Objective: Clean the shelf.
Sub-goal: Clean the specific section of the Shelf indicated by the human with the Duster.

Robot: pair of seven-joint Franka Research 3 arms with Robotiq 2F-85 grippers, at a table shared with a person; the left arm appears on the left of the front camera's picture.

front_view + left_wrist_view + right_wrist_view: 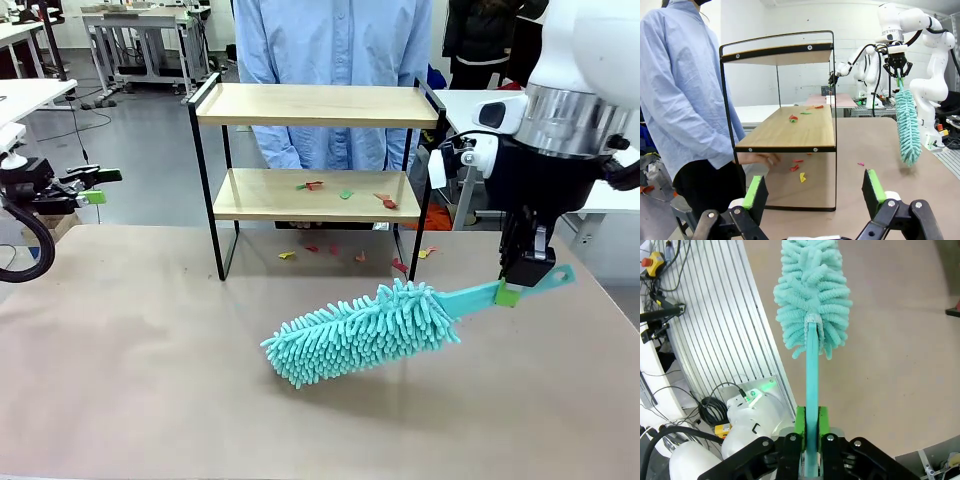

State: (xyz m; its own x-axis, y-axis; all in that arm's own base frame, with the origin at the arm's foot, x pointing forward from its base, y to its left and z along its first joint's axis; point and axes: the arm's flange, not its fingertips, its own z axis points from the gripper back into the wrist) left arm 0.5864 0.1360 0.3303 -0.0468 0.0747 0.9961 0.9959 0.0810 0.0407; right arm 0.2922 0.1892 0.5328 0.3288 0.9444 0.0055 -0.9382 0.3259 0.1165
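While right jaws clamp teal duster handle, left jaws stand open, empty; duster head low near worktop; coloured scraps on shelf lower board.

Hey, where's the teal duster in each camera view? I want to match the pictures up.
Front view: duster low centre, fluffy head to the left, handle running up to the right.
Left wrist view: duster at far right, hanging head down.
Right wrist view: duster in the middle, head at top, handle running down.
Shared landmark: the right gripper, shut on its handle in all three.
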